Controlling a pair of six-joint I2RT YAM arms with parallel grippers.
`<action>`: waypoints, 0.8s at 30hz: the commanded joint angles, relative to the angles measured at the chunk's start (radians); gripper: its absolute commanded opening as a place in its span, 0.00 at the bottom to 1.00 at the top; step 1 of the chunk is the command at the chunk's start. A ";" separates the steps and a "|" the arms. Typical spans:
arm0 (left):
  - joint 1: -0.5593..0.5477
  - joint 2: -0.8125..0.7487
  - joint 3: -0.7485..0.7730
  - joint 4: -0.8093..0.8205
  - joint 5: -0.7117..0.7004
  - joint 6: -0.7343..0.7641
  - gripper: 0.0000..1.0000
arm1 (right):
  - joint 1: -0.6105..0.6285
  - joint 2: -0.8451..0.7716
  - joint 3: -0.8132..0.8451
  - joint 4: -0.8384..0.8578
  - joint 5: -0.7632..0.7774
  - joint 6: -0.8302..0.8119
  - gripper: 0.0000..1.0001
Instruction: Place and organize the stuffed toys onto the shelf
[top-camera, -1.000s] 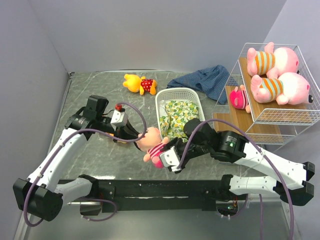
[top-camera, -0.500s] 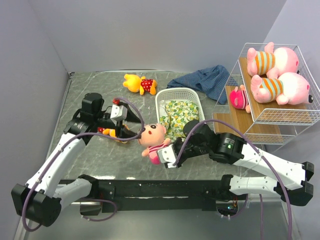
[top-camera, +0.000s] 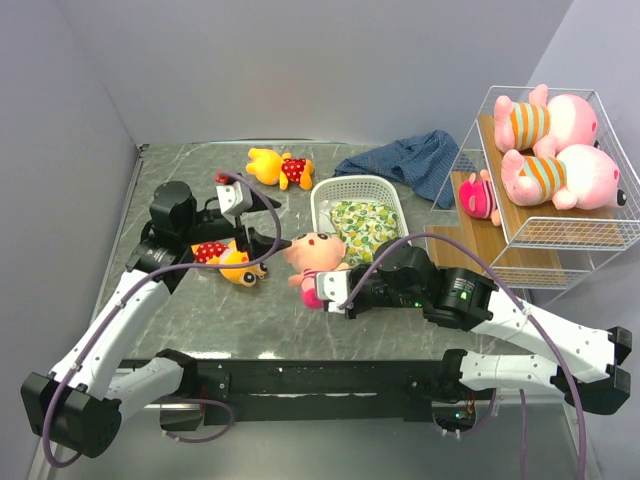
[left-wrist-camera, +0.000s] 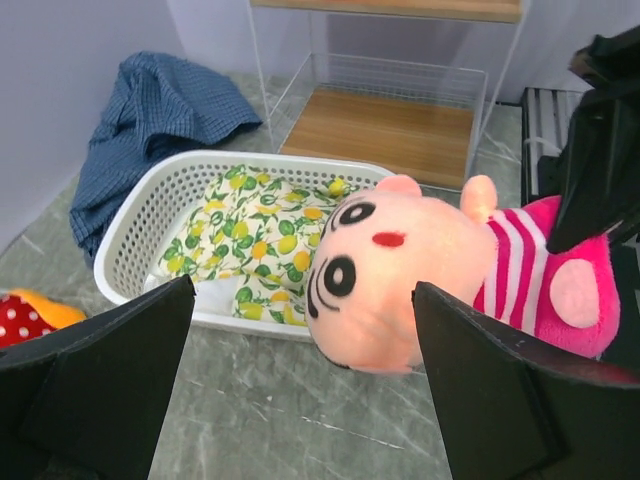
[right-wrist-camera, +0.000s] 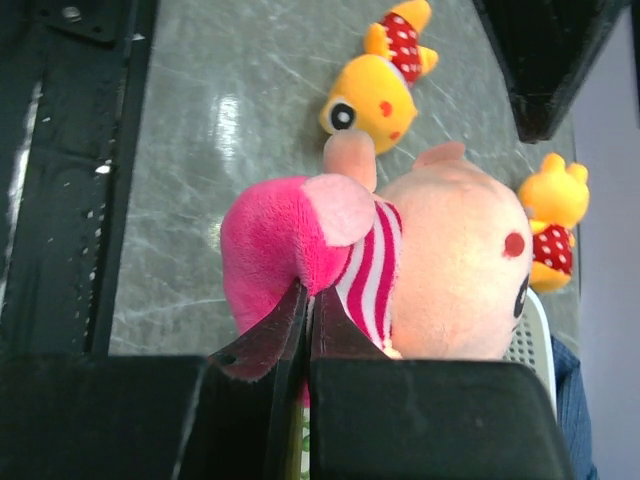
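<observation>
**Top view.** The right gripper (top-camera: 337, 296) holds the peach-faced plush doll in pink stripes (top-camera: 313, 262) beside the white slotted plastic basket (top-camera: 322, 205). This is probably a grip for carrying it to the white wire shelf with wooden planks (top-camera: 520, 262).

**Left wrist view.** The left gripper (left-wrist-camera: 300, 400) has its jaws wide apart, and the doll (left-wrist-camera: 400, 280) lies ahead, untouched.

**Right wrist view.** The jaws of the right gripper (right-wrist-camera: 300, 322) are clamped on the doll's pink leg.

Half a second earlier the doll sat nearer the arm bases. The left arm has since moved up and farther out, uncovering a yellow plush bear in red (top-camera: 228, 262).

We see a white slotted plastic basket (top-camera: 350, 183) on the grey marbled surface (top-camera: 260, 312). A lemon-print cloth (top-camera: 365, 222) lies bunched inside it, and a blue checked cloth (top-camera: 405, 160) lies crumpled just behind it.
</observation>
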 joint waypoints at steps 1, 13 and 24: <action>-0.005 0.011 0.034 0.058 -0.155 -0.123 0.96 | 0.004 -0.044 -0.015 0.126 0.144 0.076 0.00; -0.005 -0.027 0.120 -0.130 -0.812 -0.318 0.96 | 0.000 0.115 0.229 0.047 0.817 0.521 0.00; -0.005 -0.103 0.028 -0.092 -0.989 -0.317 0.96 | 0.000 0.355 0.502 -0.573 1.195 0.966 0.00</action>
